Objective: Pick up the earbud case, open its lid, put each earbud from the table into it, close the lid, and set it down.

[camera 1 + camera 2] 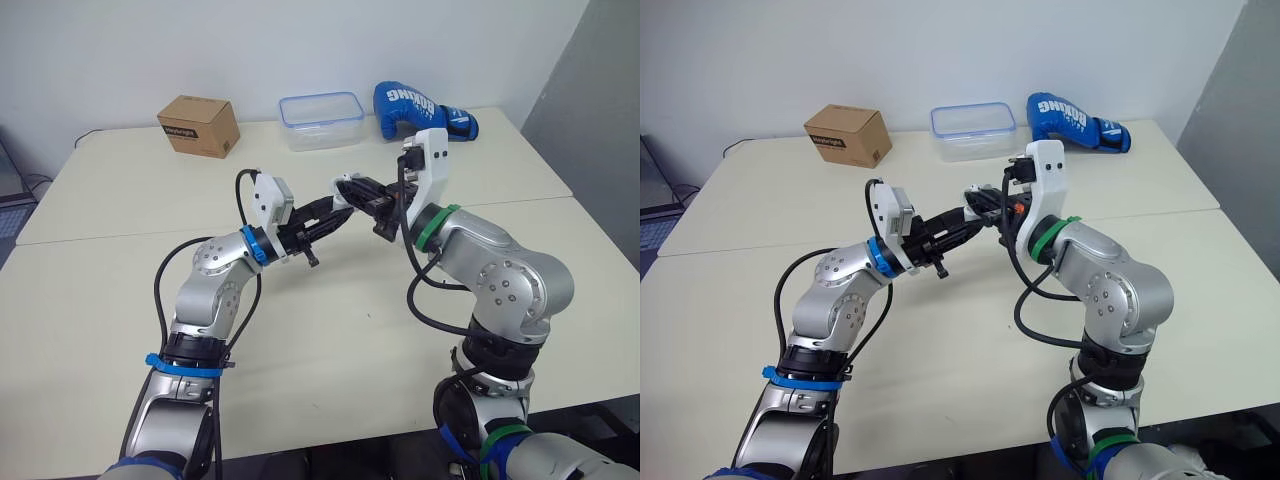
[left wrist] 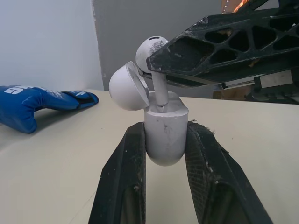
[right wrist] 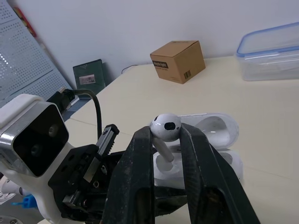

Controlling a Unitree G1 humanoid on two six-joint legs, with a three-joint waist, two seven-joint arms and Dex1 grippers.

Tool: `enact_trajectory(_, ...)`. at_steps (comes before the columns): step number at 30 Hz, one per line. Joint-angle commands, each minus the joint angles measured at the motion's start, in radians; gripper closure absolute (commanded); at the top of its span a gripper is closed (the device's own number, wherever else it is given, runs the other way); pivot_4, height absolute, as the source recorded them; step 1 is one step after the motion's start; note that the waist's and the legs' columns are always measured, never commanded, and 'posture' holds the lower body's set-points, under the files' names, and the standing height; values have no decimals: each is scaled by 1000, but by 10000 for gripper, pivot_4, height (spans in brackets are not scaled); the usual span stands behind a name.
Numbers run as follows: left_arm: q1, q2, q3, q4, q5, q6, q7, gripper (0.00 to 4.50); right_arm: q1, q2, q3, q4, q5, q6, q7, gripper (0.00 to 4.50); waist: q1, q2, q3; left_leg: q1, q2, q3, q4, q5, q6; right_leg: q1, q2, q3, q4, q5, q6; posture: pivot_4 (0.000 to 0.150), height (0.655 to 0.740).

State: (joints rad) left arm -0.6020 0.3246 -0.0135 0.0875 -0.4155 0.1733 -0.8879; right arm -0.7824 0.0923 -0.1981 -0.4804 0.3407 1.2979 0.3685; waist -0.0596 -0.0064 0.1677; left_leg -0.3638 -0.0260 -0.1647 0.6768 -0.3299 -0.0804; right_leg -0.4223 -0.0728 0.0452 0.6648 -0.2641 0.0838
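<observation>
Right claw (image 3: 166,134): fingers drawn nearly together, pinching one earbud (image 3: 166,125) by its round head. Its stem hangs free, pointing down at the case.

Left claw (image 2: 166,130): narrowed onto the lower body of the earbud case (image 2: 166,145), which stands upright between my fingers. Its lid (image 2: 127,86) is swung open to one side.

Location: both items are held in the air at the centre of the left eye view, above the table (image 1: 120,170). The stem tip is at the mouth of the case; how deep it sits I cannot tell.

Handling, as I judge it:
- Earbud: very light, hard, glossy and likely to slip. Hold it by the head so the stem stays clear for seating.
- Case: light, stiff, rounded and slick. Grip it low across the body, away from the hinge, which looks like the weak part.

Count:
- Earbuds: one. Whether another already lies inside the case I cannot tell.
- Cases: one, with one lid.
- Cardboard box (image 1: 199,125): one, upper left.
- Clear container (image 1: 321,119): one, upper middle.
- Blue boxing glove (image 1: 420,108): one, upper right of centre.
</observation>
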Motion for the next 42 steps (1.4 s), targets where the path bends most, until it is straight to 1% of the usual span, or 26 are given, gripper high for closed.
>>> enact_trajectory(1, -25, -10, 5, -20, -10, 0, 6, 36889, -2, 4, 6, -12, 45, -23, -21, 40904, 0, 0, 0, 0, 0, 0, 0, 0, 0, 0, 0, 0, 0, 0, 0, 1500, 7400)
enact_trajectory(10, -48, -29, 8, -11, -12, 9, 14, 36889, 10, 16, 17, -15, 94, -27, -86, 40904, 0, 0, 0, 0, 0, 0, 0, 0, 0, 0, 0, 0, 0, 0, 0, 1500, 7400)
enact_trajectory(12, -51, -31, 8, -8, -13, 8, 13, 36889, 13, 14, 20, -17, 106, -25, -98, 33574, 0, 0, 0, 0, 0, 0, 0, 0, 0, 0, 0, 0, 0, 0, 0, 1500, 7400)
enact_trajectory(15, -55, -32, 10, -4, -13, 5, 11, 36889, 15, 4, 24, -16, 117, -28, -111, 23835, 0, 0, 0, 0, 0, 0, 0, 0, 0, 0, 0, 0, 0, 0, 0, 1500, 7400)
enact_trajectory(19, -54, -29, 12, -4, -14, 4, 10, 36889, 17, -14, 33, -19, 143, -37, -120, 8961, 0, 0, 0, 0, 0, 0, 0, 0, 0, 0, 0, 0, 0, 0, 0, 1500, 7400)
enact_trajectory(21, -52, -28, 12, -6, -15, 4, 10, 36889, 18, -23, 35, -21, 154, -43, -121, 2819, 0, 0, 0, 0, 0, 0, 0, 0, 0, 0, 0, 0, 0, 0, 0, 1500, 7400)
enact_trajectory(33, -49, -27, 14, -8, -17, -2, 8, 36889, 18, -132, 29, -37, 215, -73, -103, 2819, 0, 0, 0, 0, 0, 0, 0, 0, 0, 0, 0, 0, 0, 0, 0, 1500, 7400)
enact_trajectory(35, -45, -26, 16, -12, -20, -1, 7, 36889, 2, -172, 29, -40, 240, -69, -75, 2819, 0, 0, 0, 0, 0, 0, 0, 0, 0, 0, 0, 0, 0, 0, 0, 1500, 7400)
enact_trajectory(37, -36, -18, 20, -26, -24, 3, 3, 36889, -36, -261, 4, -28, 298, -30, -3, 2819, 2, 0, 0, 0, 0, 0, 0, 0, 0, 0, 0, 0, -1, 0, 0, 1500, 7400)
enact_trajectory(38, -29, -11, 22, -38, -30, 9, -4, 36889, -58, -336, -7, -18, 341, -5, 63, 2819, 2, 0, 0, 0, -1, 0, 0, 0, 0, 1, 0, 0, -1, 0, 0, 1500, 7400)
enact_trajectory(41, -3, 14, 27, -72, -41, 20, -21, 36889, -96, -617, 13, 13, 436, 24, 295, 2819, 5, 0, 0, 0, -1, 0, 0, 0, 0, 1, 0, 0, -2, 0, 0, 1500, 7400)
enact_trajectory(42, 4, 22, 30, -84, -48, 28, -25, 36889, -93, -721, 41, 19, 442, -5, 387, 2819, 6, 0, 0, -1, -1, 0, -1, 0, 1, 2, 0, -1, -3, 0, 0, 1500, 7400)
